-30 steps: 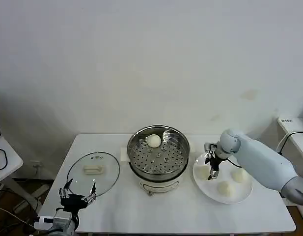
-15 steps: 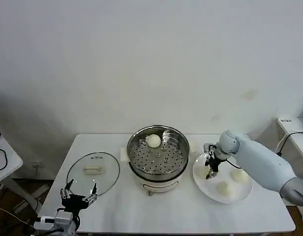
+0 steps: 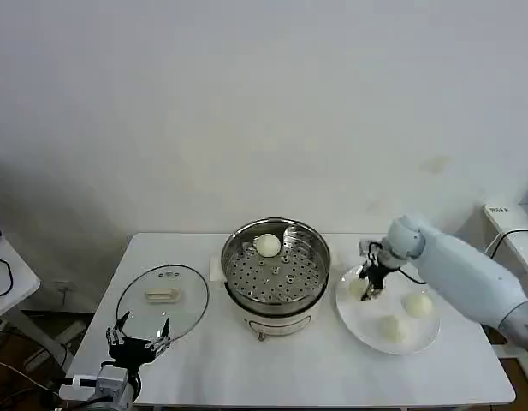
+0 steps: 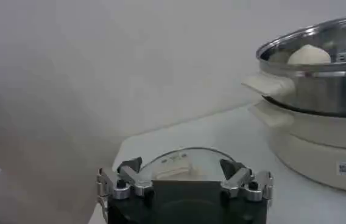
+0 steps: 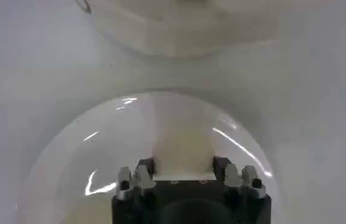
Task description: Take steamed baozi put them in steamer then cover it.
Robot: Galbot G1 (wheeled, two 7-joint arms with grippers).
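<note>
The steamer (image 3: 319, 250) stands at the table's middle with one baozi (image 3: 267, 246) on its perforated tray; the left wrist view shows the pot (image 4: 325, 91) and that bun (image 4: 309, 55) too. My right gripper (image 3: 370, 284) is over the white plate (image 3: 370, 318), shut on a baozi (image 3: 358, 288), which fills the gap between its fingers (image 5: 182, 137). Two more baozi (image 3: 416, 304) (image 3: 390, 327) lie on the plate. The glass cover (image 3: 163, 300) lies flat left of the steamer. My left gripper (image 3: 137, 336) hangs open near the table's front left edge, just short of the cover (image 4: 172, 163).
The plate (image 5: 69, 170) lies right of the steamer's white base (image 5: 185, 27). A white wall runs behind the table. A side table edge shows at far left and a shelf with cables at far right.
My right gripper has risen slightly and shifted back with the baozi in it. The left arm has stayed where it was.
</note>
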